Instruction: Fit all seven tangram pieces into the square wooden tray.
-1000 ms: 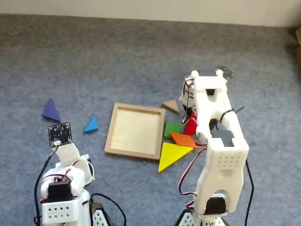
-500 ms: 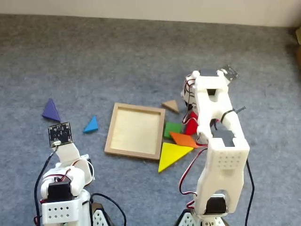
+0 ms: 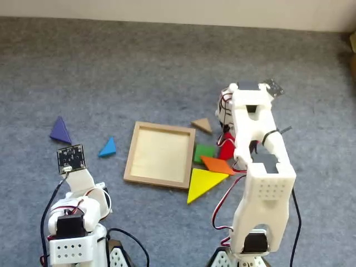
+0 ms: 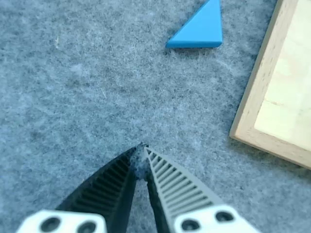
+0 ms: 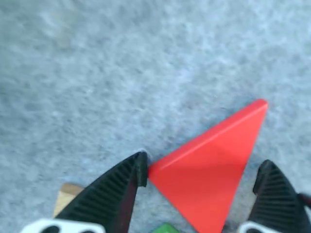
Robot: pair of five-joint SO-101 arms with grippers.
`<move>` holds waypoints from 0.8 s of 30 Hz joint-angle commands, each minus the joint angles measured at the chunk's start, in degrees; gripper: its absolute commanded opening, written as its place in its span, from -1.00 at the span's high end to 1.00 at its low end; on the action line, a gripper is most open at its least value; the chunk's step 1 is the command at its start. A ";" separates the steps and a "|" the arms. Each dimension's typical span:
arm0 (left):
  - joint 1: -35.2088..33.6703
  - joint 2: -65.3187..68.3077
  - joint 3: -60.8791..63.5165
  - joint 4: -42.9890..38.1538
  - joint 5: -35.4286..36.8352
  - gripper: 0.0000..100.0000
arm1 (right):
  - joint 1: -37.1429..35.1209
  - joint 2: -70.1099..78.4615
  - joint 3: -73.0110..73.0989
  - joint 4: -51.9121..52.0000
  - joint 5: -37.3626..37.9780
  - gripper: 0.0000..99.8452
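Right pincer (image 5: 203,165), spread wide, straddles the red triangle (image 5: 210,167), which lies flat on the counter between the square wooden tray (image 3: 132,153) and the counter's right edge. Closing on its slanted edges could squirt the thin piece sideways against the green square (image 3: 203,152) beside it.

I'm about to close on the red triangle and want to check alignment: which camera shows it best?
Right wrist view: the red triangle lies nearly whole inside the open right gripper. In the high view the right arm covers most of it. The left wrist view faces the blue triangle and tray rim.
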State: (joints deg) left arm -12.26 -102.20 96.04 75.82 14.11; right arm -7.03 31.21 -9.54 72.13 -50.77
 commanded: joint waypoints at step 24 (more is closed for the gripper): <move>0.66 -2.42 1.10 0.18 0.44 0.99 | -0.84 -3.21 -3.91 5.05 6.95 0.59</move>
State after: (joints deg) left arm -12.26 -102.20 96.04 75.82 14.11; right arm -6.77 31.21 -9.63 76.53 -46.11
